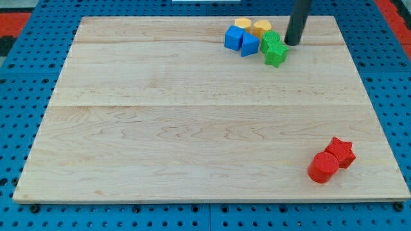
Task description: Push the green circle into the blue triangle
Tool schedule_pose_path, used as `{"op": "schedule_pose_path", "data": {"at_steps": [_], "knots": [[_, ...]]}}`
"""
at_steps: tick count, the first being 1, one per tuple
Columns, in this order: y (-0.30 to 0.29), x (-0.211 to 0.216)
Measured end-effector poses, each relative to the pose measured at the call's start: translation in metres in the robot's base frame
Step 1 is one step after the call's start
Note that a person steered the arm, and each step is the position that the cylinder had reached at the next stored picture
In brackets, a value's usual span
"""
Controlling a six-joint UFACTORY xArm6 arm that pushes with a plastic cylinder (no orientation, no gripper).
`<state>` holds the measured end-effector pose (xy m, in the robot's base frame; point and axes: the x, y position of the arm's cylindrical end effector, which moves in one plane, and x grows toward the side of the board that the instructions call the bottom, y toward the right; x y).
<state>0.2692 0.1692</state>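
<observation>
The green circle point(270, 40) sits near the view's top, right of centre, touching the blue triangle point(249, 45) on its left. A green star point(277, 54) lies just below the green circle, touching it. A blue cube point(233, 37) sits left of the triangle. My tip point(293, 43) is just right of the green circle, close to it or touching it; the dark rod rises out of the view's top.
Two yellow blocks point(252, 26) lie side by side above the blue ones, close to the board's top edge. A red cylinder point(322, 167) and a red star point(341, 151) sit together at the view's bottom right. The wooden board point(160, 128) rests on a blue pegboard.
</observation>
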Motion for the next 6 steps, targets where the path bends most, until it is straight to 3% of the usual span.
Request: {"op": "schedule_pose_path", "data": {"at_steps": [5,6], "knots": [[-0.106,-0.007],[-0.085,-0.007]]}}
